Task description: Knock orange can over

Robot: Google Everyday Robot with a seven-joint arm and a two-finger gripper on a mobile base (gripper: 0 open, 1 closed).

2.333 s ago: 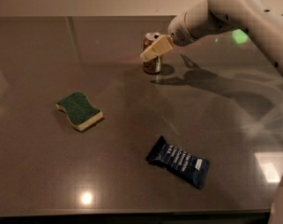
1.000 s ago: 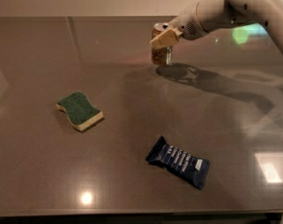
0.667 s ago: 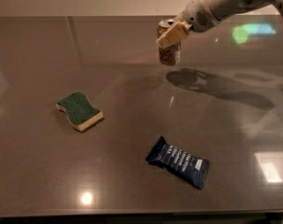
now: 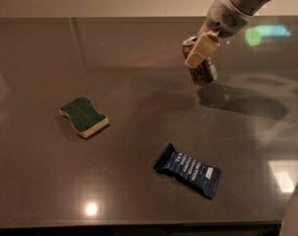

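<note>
The orange can (image 4: pixel 202 73) is a small tan, mottled drink can, held tilted in the air above the dark table (image 4: pixel 138 97) at the back right. My gripper (image 4: pixel 197 60) comes in from the top right and is shut on the can. One cream finger (image 4: pixel 202 48) lies across the can's front and covers its upper part. The can's shadow falls on the table just right of and below it.
A green and yellow sponge (image 4: pixel 83 116) lies at the left middle. A dark blue snack bar wrapper (image 4: pixel 188 170) lies at the front centre-right. The table's front edge runs along the bottom. Bright light spots reflect on the tabletop.
The can has left the table in my gripper's hold, rising first, then moving right and towards the front while tilting. Sponge and wrapper have not moved.
</note>
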